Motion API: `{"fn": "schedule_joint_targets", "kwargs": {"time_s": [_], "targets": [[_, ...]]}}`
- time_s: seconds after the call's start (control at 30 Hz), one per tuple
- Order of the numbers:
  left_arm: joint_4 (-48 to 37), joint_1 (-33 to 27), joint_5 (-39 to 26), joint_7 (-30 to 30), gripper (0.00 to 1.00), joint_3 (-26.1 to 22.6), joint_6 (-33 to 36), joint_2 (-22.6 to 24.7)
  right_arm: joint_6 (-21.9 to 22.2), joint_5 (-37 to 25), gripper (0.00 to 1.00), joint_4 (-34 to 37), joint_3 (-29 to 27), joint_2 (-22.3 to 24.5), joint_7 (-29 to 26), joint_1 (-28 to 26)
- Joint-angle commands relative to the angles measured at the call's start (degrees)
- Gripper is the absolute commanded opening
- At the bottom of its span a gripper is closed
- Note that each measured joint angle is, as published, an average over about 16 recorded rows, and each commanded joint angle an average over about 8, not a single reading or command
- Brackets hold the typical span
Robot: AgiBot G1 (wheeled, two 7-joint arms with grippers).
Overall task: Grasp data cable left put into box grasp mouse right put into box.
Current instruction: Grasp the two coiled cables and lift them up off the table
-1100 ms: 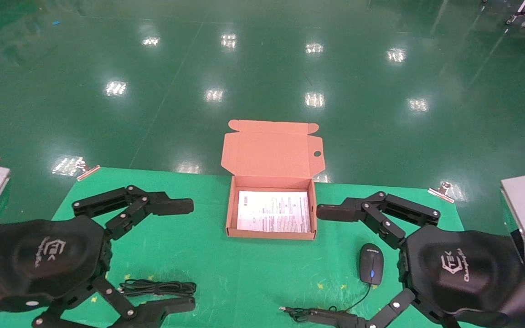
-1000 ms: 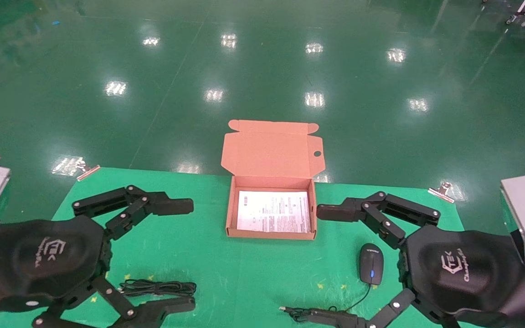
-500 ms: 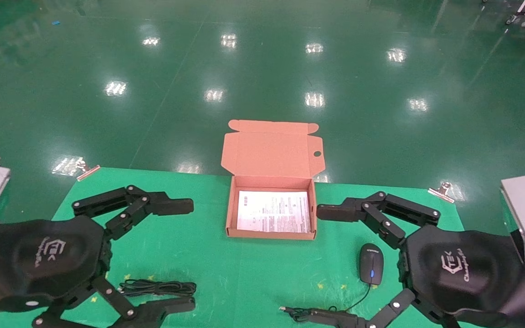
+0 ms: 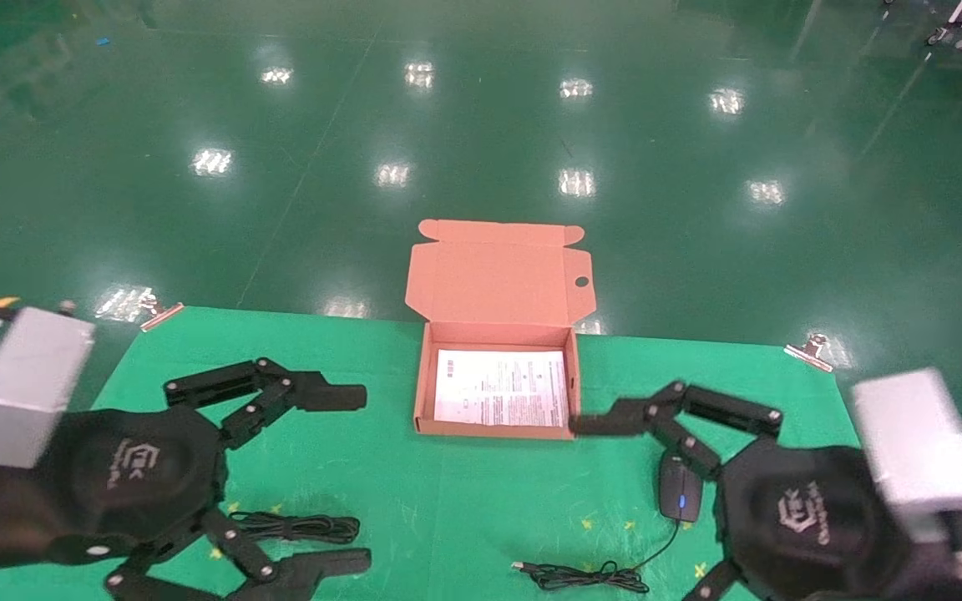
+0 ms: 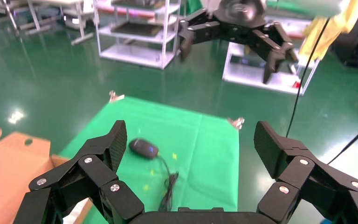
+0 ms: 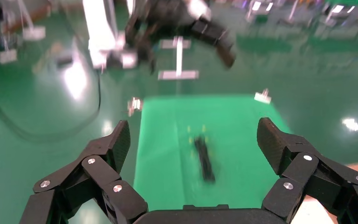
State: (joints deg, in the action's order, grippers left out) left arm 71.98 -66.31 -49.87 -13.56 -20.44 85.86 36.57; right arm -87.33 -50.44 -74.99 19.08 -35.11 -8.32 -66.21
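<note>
The brown box (image 4: 419,392) stands open at the mat's far middle, lid (image 4: 498,271) up, a white printed sheet (image 4: 499,386) inside. The coiled data cable (image 4: 293,526) lies at the near left, between the fingers of my left gripper (image 4: 356,477), which is open above it. The cable also shows in the right wrist view (image 6: 204,158). The black mouse (image 4: 680,492) with a blue-lit wheel lies at the near right, partly under my open right gripper (image 4: 623,509). Its cord (image 4: 589,576) trails toward the front edge. The mouse also shows in the left wrist view (image 5: 143,148).
A green mat (image 4: 448,501) covers the table, held by metal clips at its far corners (image 4: 159,313) (image 4: 811,351). Small yellow marks dot the mat near the cable and the mouse. Glossy green floor lies beyond the far edge.
Both arms have moved. The left gripper moved lower. The right gripper moved lower, and its upper finger now crosses the mouse's top.
</note>
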Motion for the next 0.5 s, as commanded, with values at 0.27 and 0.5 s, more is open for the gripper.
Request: {"fn": "schedule_joint_targets", "kwargs": {"time_s": [0.27,0.5], "targets": [[-1.2,-6.3,-10.7,-3.4,1.0,-5.7,1.6,2.4,-2.1,-14.4,1.0,-1.6,6.5,-1.3,5.8,-8.0],[0.8,-12.1,-26.5,-2.9,1.0,-12.2,1.9,5.1,-2.3,-26.9,1.0,-2.4,15.6,-4.0,12.8,-15.4]]}}
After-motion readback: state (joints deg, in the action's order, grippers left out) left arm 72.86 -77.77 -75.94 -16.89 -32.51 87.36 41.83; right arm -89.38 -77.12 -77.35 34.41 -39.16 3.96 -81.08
